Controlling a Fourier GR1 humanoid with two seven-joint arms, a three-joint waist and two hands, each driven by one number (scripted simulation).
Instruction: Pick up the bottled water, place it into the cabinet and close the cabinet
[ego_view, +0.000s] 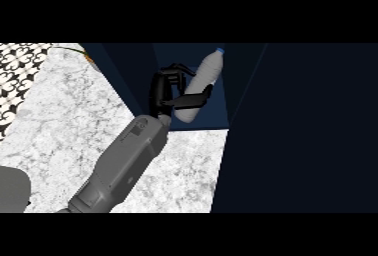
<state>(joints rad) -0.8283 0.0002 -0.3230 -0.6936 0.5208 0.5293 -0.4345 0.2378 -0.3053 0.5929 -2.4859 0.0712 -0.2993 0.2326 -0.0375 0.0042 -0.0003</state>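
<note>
The bottled water (203, 80) is being held tilted inside the dark blue cabinet (244, 85), its long axis running from lower left to upper right; its blue cap is pointing up and to the right, toward the cabinet's back. One robot hand (168, 92), whose side cannot be told, is reaching in from a grey forearm (125, 165) over the marble desk (59, 130); its fingers are curling round the bottle's left side, its thumb is crossing the bottle's lower half. The cabinet is standing open.
</note>
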